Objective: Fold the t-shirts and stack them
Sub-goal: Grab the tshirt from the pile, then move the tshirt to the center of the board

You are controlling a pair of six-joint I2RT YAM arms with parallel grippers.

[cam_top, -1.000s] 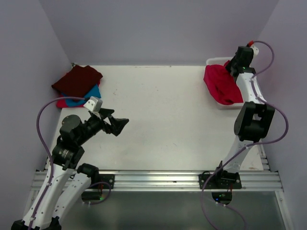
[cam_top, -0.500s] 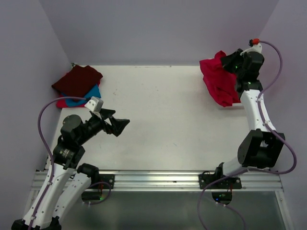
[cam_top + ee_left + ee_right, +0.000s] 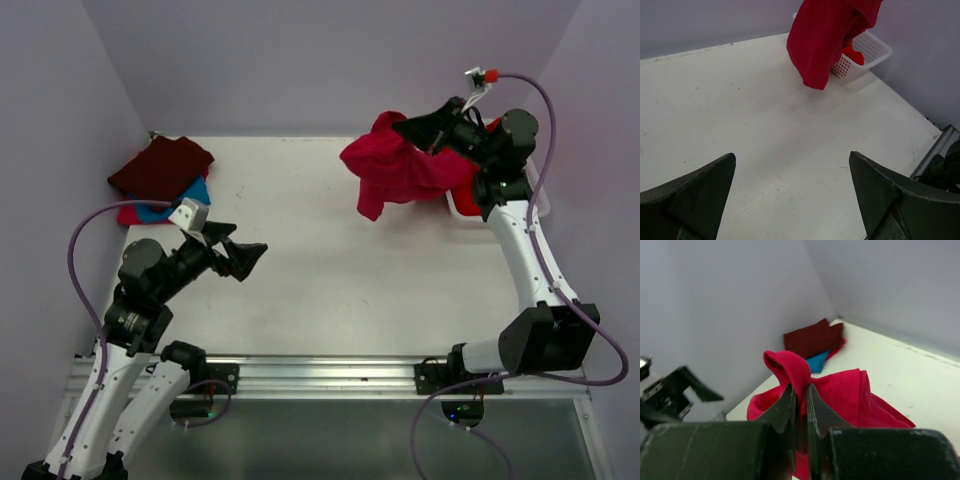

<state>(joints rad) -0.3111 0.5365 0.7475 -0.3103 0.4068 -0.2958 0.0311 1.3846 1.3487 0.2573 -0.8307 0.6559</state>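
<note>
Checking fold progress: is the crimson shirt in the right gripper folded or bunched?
Bunched, not folded: the crimson shirt hangs crumpled from the right gripper, which pinches one ridge of cloth.

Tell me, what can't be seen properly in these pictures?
Top view: the maroon shirt covers most of the teal shirt beneath.
Left wrist view: the upper edge cuts off the lifted shirt, which hides part of the basket.
Right wrist view: the right gripper hides the shirt's lower part.
</note>
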